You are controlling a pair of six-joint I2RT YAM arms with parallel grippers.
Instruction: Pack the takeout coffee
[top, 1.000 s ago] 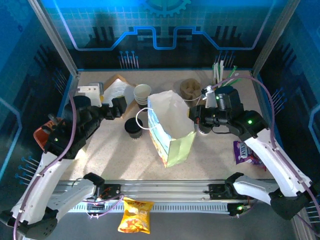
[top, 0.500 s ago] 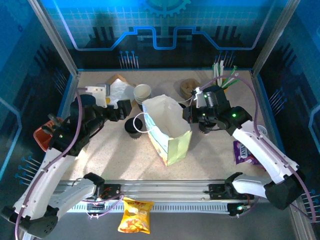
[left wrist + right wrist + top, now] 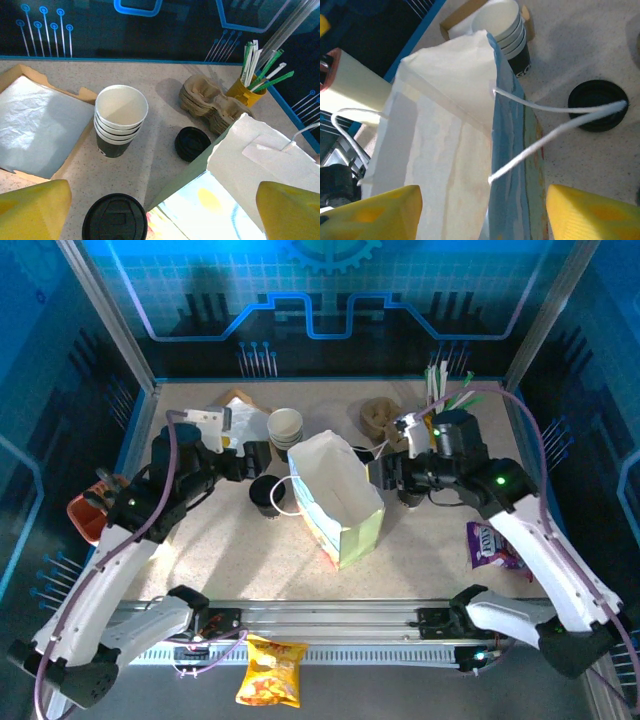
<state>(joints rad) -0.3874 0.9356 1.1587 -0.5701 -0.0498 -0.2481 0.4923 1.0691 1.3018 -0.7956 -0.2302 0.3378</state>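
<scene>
Top external view: the speckled beige table (image 3: 250, 550) carries a tall white paper bag (image 3: 335, 495) with a blue-and-yellow printed side, standing open mid-table. The left arm (image 3: 120, 540) reaches forward, elbow bent, and the left gripper (image 3: 257, 460) is spread wide, empty, close by the takeout coffee (image 3: 267, 495), a small cup under a round black lid just left of the bag. The right gripper (image 3: 384, 476) faces the bag's right side, fingers apart astride its rim. Print on the stacked cream cups (image 3: 120, 122) is too small to read.
</scene>
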